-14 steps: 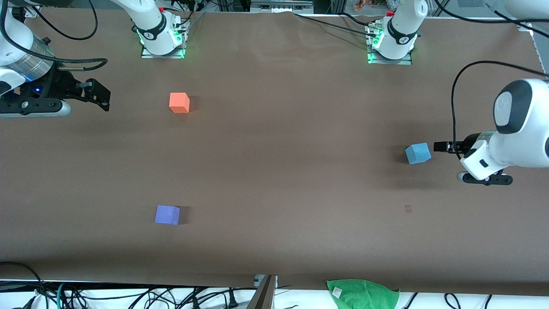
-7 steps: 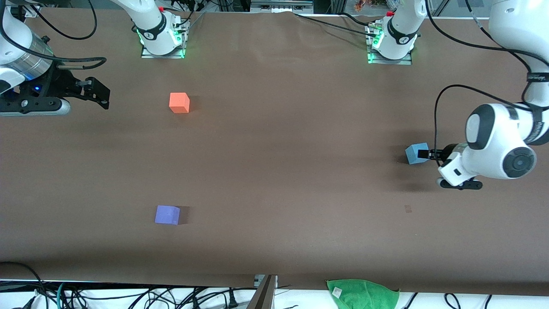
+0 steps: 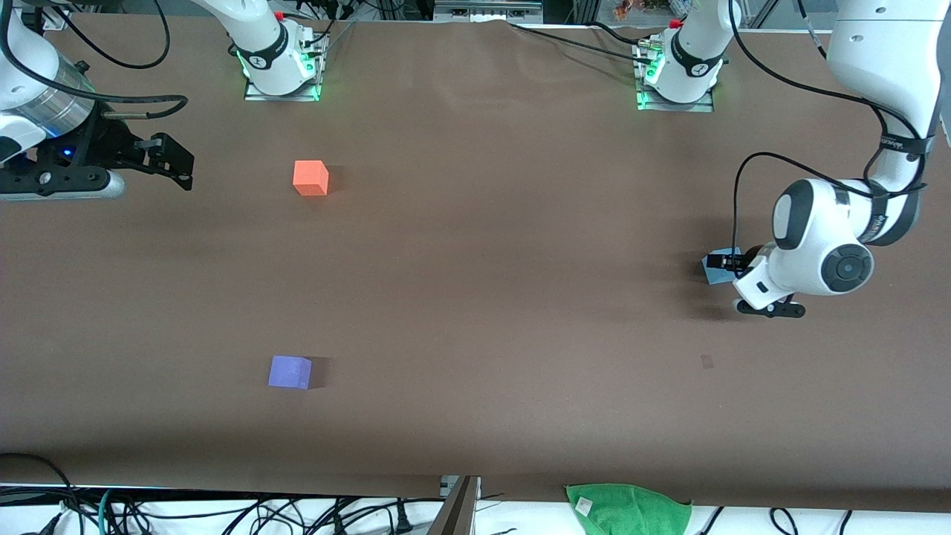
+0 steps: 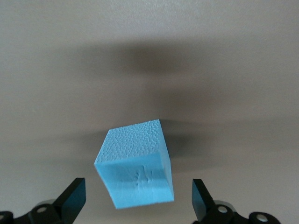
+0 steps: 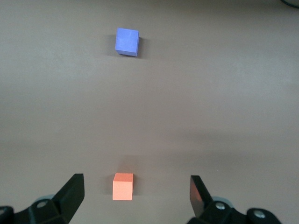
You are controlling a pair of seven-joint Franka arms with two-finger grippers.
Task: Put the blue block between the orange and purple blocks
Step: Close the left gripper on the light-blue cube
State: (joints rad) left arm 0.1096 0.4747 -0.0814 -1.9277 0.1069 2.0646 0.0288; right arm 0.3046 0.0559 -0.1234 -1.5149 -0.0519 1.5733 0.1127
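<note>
The blue block (image 3: 715, 276) sits on the brown table near the left arm's end, mostly covered by my left gripper (image 3: 718, 261). In the left wrist view the blue block (image 4: 135, 170) lies between the open fingers of my left gripper (image 4: 138, 190), with a gap on each side. The orange block (image 3: 310, 178) sits toward the right arm's end, close to the bases. The purple block (image 3: 290, 371) sits nearer the front camera. My right gripper (image 3: 178, 162) waits open and empty at the right arm's end; its view shows the orange block (image 5: 123, 186) and the purple block (image 5: 127, 41).
A green cloth (image 3: 628, 509) lies at the table's front edge toward the left arm's end. A small dark mark (image 3: 706, 361) is on the table nearer the camera than the blue block. Cables run along the front edge.
My left arm has swung in from the table's end, and its open gripper has come over and around the blue block. The right arm and all three blocks have stayed put.
</note>
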